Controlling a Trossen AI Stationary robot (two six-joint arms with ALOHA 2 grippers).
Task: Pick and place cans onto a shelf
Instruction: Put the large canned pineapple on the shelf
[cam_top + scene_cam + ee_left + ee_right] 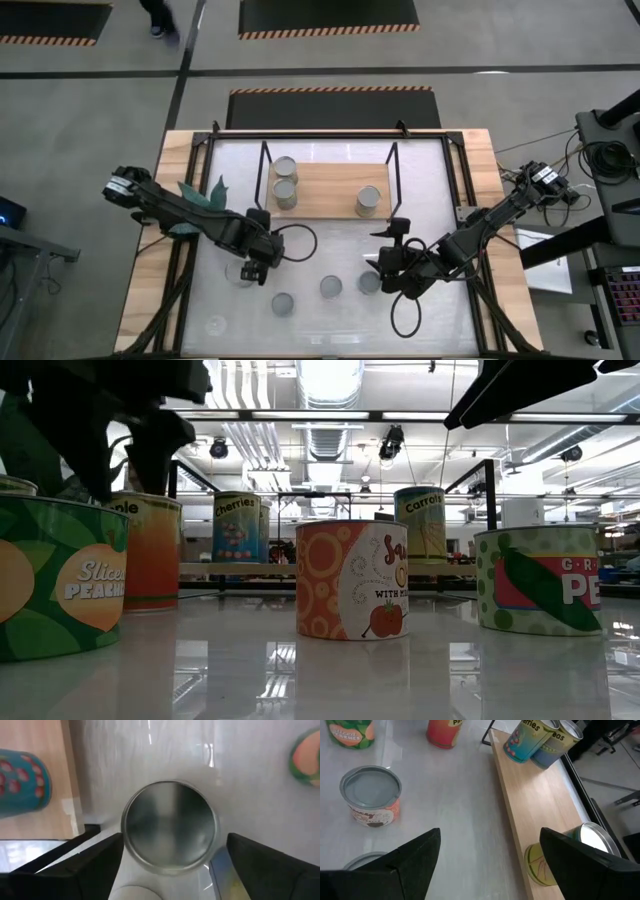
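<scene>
My left gripper (pixel 257 266) points down, open, over a can with a bare silver top (pixel 170 827) on the white table. Its fingers (pixel 75 870) stand on either side of the can and apart from it. In the low view this is the orange-sided can (pixel 150 550) under my left gripper (pixel 125 465). Three cans (pixel 285 180) (pixel 369 200) stand upright on the shelf's wooden board (pixel 330 190). My right gripper (pixel 490 870) hangs open and slanting over the table near the shelf's front edge, beside a green peas can (pixel 370 795).
More cans stand on the table in front: (pixel 283 303), (pixel 331 287), (pixel 369 282). In the low view a green peaches can (pixel 60 580) is nearest on the left. A teal plant (pixel 200 195) stands left of the shelf. Black frame bars (pixel 195 200) run along the table's sides.
</scene>
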